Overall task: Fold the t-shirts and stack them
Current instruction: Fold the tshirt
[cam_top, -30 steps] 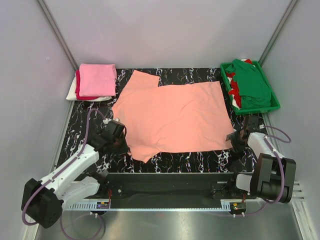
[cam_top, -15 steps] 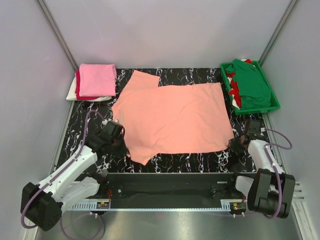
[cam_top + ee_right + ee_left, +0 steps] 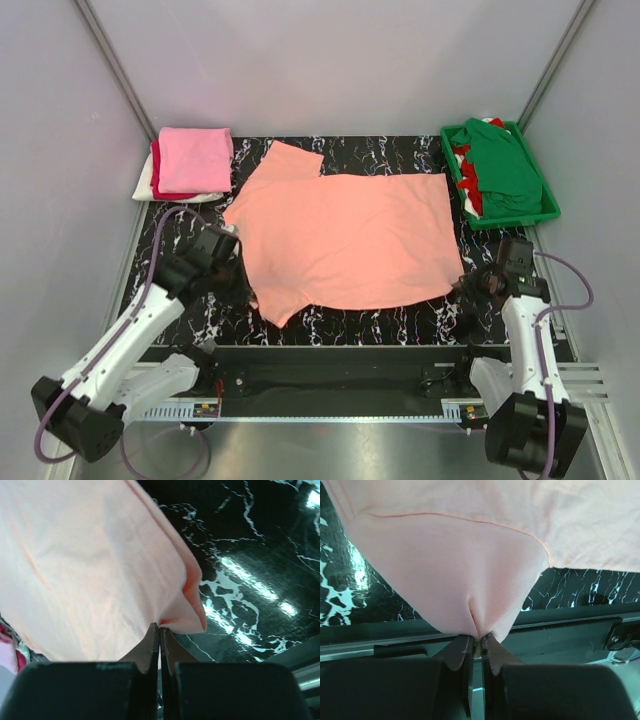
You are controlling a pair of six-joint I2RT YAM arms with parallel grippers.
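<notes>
A salmon-peach t-shirt (image 3: 345, 235) lies spread across the black marbled table (image 3: 390, 322). My left gripper (image 3: 240, 285) is shut on its near left sleeve; the left wrist view shows that cloth (image 3: 455, 575) puckered between the jaws of the left gripper (image 3: 477, 641). My right gripper (image 3: 466, 283) is shut on the shirt's near right corner, and in the right wrist view the corner (image 3: 192, 612) folds over just above the right gripper (image 3: 160, 627). Both held edges are raised slightly off the table.
A folded stack with a bright pink shirt (image 3: 195, 158) on top of red and white ones sits at the back left. A green plastic tray (image 3: 549, 207) at the back right holds a dark green shirt (image 3: 505, 168) over red and white cloth. Grey walls close in the table.
The right gripper moved in to the shirt's near right corner and shut on it. Both arms have drawn the near edge toward the front and up a little.
</notes>
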